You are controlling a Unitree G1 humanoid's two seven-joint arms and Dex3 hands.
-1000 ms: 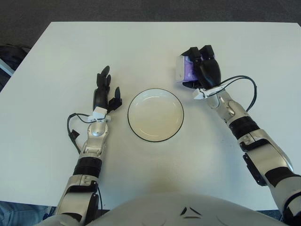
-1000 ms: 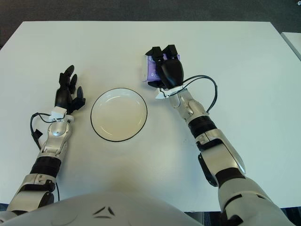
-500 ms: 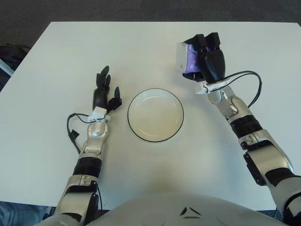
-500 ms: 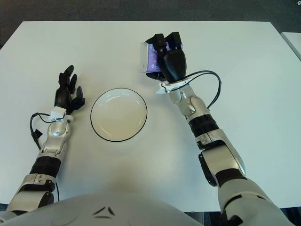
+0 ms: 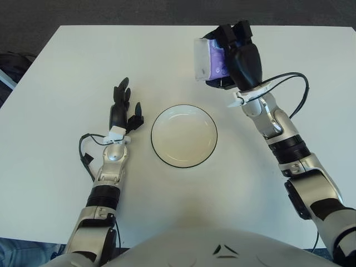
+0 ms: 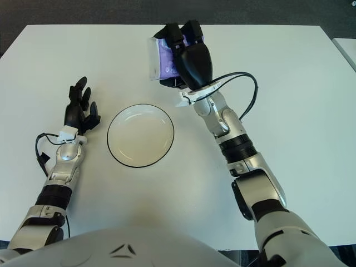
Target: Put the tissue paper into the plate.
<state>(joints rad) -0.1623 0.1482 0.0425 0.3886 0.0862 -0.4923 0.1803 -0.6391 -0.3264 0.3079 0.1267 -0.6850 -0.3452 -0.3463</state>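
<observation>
At the bottom edge of the frame the robot's grey torso (image 5: 222,250) fills the near centre, and both arms reach up from it over a white bench (image 5: 50,183).

The left arm runs up the lower left of the frame. A black cable (image 5: 86,153) loops beside its wrist. The left hand (image 5: 123,108) shows left of centre, just left of the plate, its dark fingers spread and extended toward the far side, gripping nothing. Whether it touches the bench cannot be told.

In the centre of the frame sits the plate (image 5: 161,153), a round cream dish with a thin dark rim, lying flat on the bench. Nothing lies in it.

The right arm rises from the lower right corner diagonally toward the upper centre. A black cable (image 5: 295,94) arcs off its forearm to the right. The right hand (image 5: 236,55) is in the upper centre-right of the frame, beyond the plate and a little right of it, fingers clamped around the tissue pack (image 5: 207,60). The pack is a small packet with a white face turned left and a purple printed side against the palm. It appears raised off the bench, standing on edge in the grip, beyond the plate's far rim and not over the dish.

Beyond the bench's far edge, along the top of the frame, lies dark grey carpet (image 5: 111,11).
</observation>
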